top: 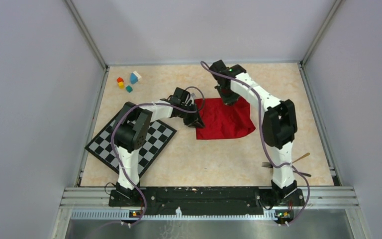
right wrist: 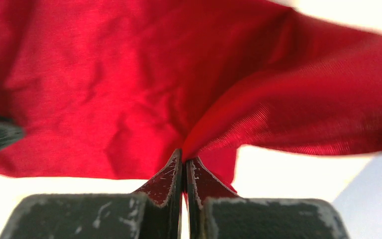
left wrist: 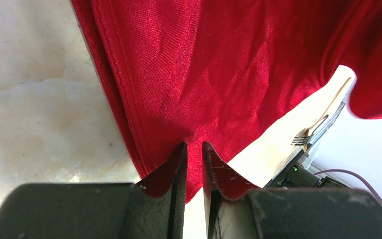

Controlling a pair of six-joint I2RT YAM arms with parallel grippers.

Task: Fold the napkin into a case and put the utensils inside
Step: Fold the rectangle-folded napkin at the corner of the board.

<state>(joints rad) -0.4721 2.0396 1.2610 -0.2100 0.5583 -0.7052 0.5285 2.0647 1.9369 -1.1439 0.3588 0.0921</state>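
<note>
Napkin (left wrist: 219,64) of red cloth, finely ribbed weave with soft sheen, stitched hem, surface (left wrist: 35,114) pale and marbled, smooth and faintly glossy, left claw (left wrist: 194,148) and right claw (right wrist: 184,157) of black matt plastic, scuffed pale along the edges

We see a beige marbled table (top: 189,159) w/ a red napkin (top: 226,122) approx. mid-table (rumpled, partly lifted off the top). Near left we've got a checkered mat (top: 154,142), far left small coloured blocks (top: 128,82), and near right a fork (top: 266,164) & spoon (top: 302,157).
</note>
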